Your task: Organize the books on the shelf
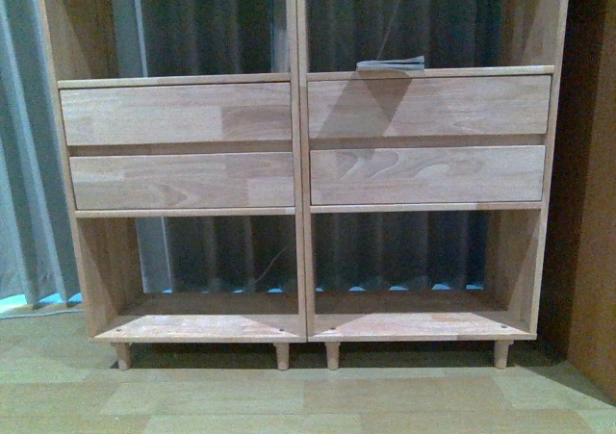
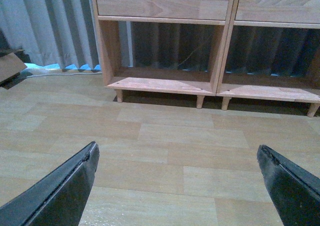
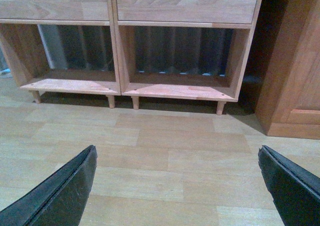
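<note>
The light-wood shelf (image 1: 300,165) fills the front view, with two columns, four drawer fronts and peg legs. A thin pale book (image 1: 390,64) lies flat at the front of the upper right compartment. The lower compartments hold no books. My left gripper (image 2: 177,153) is open and empty above the floor, facing the lower left part of the shelf (image 2: 165,85). My right gripper (image 3: 177,153) is open and empty above the floor, facing the lower right part of the shelf (image 3: 180,91). Neither gripper shows in the front view.
Grey curtains (image 1: 24,145) hang behind and left of the shelf. A darker wooden cabinet (image 3: 295,85) stands close to the shelf's right side. A dark object (image 2: 10,68) sits on the floor at the far left. Pale wood-plank floor (image 1: 308,395) lies before the shelf.
</note>
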`<act>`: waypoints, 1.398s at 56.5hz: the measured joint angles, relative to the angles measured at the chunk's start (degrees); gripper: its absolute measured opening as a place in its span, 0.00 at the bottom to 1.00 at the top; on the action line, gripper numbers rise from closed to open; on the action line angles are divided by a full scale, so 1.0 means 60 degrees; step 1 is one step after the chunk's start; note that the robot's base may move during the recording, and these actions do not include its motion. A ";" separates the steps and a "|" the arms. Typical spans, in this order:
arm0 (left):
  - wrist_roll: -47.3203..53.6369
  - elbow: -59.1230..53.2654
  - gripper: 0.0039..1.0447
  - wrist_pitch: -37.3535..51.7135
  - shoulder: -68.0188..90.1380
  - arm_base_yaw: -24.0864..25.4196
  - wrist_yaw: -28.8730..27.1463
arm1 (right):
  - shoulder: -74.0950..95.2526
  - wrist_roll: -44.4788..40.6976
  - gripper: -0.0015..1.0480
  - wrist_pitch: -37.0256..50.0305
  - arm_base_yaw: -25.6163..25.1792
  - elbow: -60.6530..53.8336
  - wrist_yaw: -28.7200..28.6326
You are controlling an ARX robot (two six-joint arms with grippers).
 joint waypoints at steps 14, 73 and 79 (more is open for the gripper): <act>0.0000 0.0000 0.93 0.0000 0.0000 0.0000 0.0004 | 0.0000 0.0000 0.93 0.0000 0.0000 0.0000 0.0000; 0.0000 0.0000 0.93 0.0000 0.0000 0.0000 0.0004 | 0.0000 0.0000 0.93 0.0000 0.0004 0.0000 0.0000; 0.0000 0.0000 0.93 0.0000 0.0000 0.0000 0.0004 | 0.0000 0.0000 0.93 0.0000 0.0000 0.0000 0.0000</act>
